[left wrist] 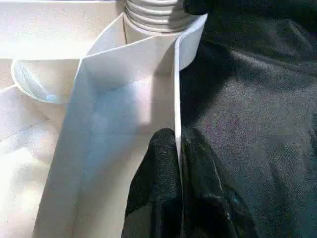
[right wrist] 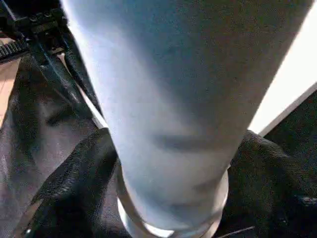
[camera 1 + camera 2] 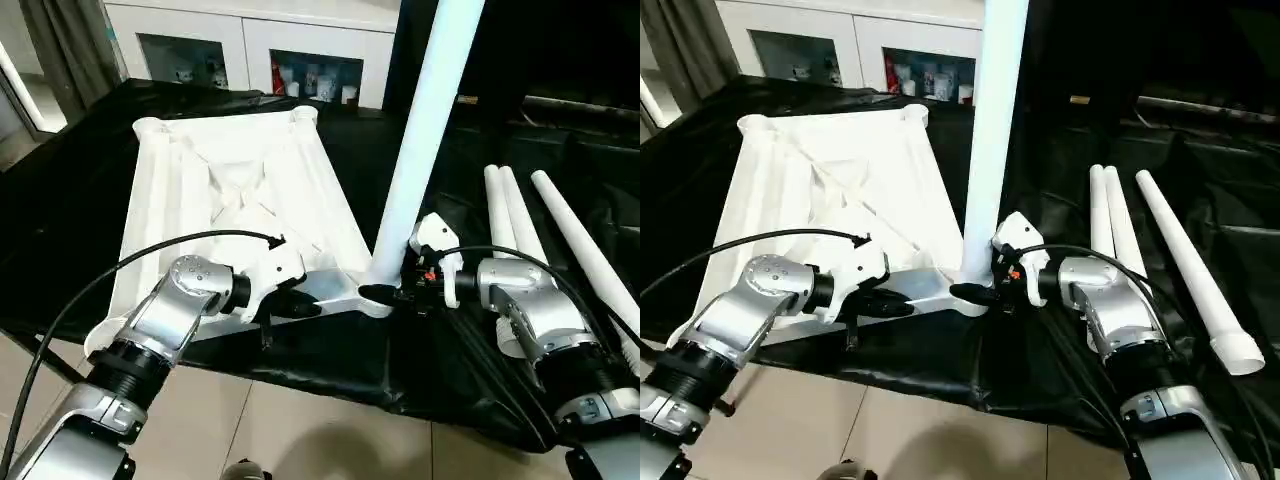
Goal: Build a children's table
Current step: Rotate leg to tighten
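The white tabletop [image 3: 240, 170] lies underside up on the black-draped work table, ribs showing. One white leg [image 3: 420, 130] stands upright in its near right corner socket [image 3: 375, 300]; the leg's threaded end [image 1: 153, 12] sits in that socket. My right gripper [image 3: 385, 293] is shut on the leg's base, with a black finger [image 2: 74, 188] on each side of the tube [image 2: 173, 99]. My left gripper [image 1: 178, 148] is shut on the thin near rim [image 1: 177, 89] of the tabletop, left of the socket. Three more legs [image 3: 510, 215] lie on the cloth to the right.
The spare legs [image 3: 1190, 270] lie side by side behind my right forearm. A white cabinet [image 3: 250, 50] with glass doors stands behind the table. The table's front edge and tiled floor [image 3: 300, 430] are just below my arms. A black cable [image 3: 150, 255] loops over my left forearm.
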